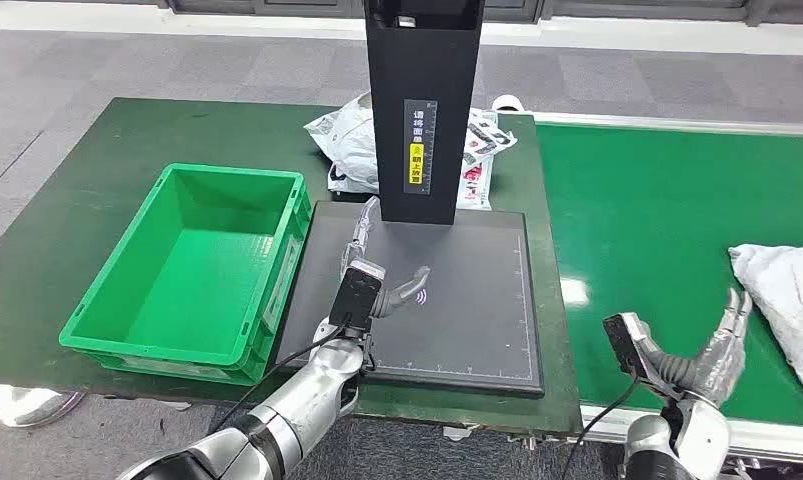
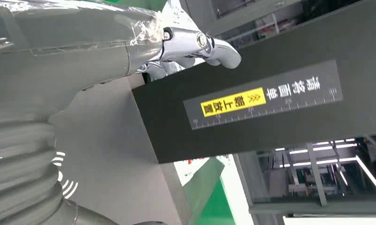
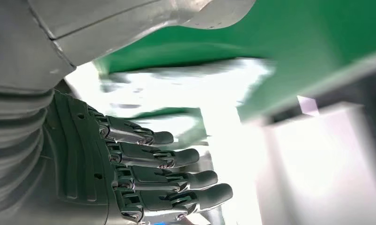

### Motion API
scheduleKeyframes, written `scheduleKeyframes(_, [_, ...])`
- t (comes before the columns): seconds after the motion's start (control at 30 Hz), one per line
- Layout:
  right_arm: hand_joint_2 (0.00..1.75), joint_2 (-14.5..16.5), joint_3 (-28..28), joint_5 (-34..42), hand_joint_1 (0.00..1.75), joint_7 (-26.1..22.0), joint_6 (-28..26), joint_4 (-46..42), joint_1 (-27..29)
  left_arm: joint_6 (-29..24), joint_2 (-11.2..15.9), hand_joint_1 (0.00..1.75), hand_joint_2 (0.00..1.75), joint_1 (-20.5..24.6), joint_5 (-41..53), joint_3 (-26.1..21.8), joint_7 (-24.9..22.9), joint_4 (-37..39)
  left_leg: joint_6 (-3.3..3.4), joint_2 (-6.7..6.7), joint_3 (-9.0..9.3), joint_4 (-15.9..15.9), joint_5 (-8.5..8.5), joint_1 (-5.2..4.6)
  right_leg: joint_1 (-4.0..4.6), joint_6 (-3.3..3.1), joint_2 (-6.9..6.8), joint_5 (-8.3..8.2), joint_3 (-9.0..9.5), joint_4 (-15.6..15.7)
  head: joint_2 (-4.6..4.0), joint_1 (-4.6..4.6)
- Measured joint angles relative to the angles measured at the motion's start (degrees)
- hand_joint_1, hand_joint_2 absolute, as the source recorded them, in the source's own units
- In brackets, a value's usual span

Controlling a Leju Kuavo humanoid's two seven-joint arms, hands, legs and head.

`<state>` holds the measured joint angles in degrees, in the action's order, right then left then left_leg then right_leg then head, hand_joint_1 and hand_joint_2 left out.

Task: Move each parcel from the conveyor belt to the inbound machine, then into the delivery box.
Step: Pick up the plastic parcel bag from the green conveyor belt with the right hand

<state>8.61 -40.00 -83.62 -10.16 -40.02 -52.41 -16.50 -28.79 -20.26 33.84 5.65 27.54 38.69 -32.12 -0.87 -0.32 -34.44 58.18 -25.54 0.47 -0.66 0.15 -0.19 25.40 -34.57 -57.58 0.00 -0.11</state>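
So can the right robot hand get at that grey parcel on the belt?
Probably yes: the right robot hand is open beside the grey parcel on the belt, with nothing between them.

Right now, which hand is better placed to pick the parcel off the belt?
The right hand: it hovers open over the green conveyor belt, beside the grey parcel. The left hand is open over the scanner plate, far from it.

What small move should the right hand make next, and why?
Probably reach the right hand a little farther right onto the grey parcel on the conveyor belt. The hand is open and holds nothing, the parcel lies just beside its fingertips, and the green crate is empty.
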Motion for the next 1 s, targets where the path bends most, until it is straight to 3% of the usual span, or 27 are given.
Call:
scheduleKeyframes(0.13, [1.75, -2.9, 0.54, -1.82, 0.0, 8.77, 0.0, 3.61, 1.24, 0.03, 0.0, 0.0, 1.75, 0.0, 0.01, -0.1, 0.0, 0.0, 0.05, -0.02, -0.02, 0.0, -0.04, 0.0, 0.0, 0.03, -0.01, 0.02, 0.01, 0.01, 0.0, 0.0])
scheduleKeyframes(0.33, [1.75, -10.88, 2.61, -2.93, 0.0, 21.42, 1.22, 16.49, 2.43, 0.98, -0.02, 0.0, 1.75, 0.0, -0.13, -0.11, 0.0, -0.01, 0.15, -0.03, -0.04, 0.0, -0.12, -0.01, -0.01, 0.06, 0.0, 0.04, 0.01, 0.03, 0.0, 0.0])
scheduleKeyframes(0.6, [1.75, -15.78, 3.69, -3.17, 0.0, 26.02, 5.6, 25.27, -0.48, 1.92, -0.15, 0.0, 1.75, 0.02, -0.92, -0.14, 0.0, -0.03, 0.15, 0.05, 0.02, 0.0, -0.1, -0.01, 0.02, 0.06, 0.03, 0.04, 0.05, 0.03, 0.0, 0.0])
scheduleKeyframes(1.0, [1.75, -16.72, 5.99, -4.2, 0.0, 27.1, 7.21, 29.68, -5.29, 2.01, -0.15, 0.0, 1.75, 0.3, -1.37, -1.37, 0.0, -0.03, 0.2, 0.06, 0.05, 0.01, -0.07, -0.02, -0.03, 0.1, 0.04, 0.0, 0.1, 0.02, 0.0, 0.0])
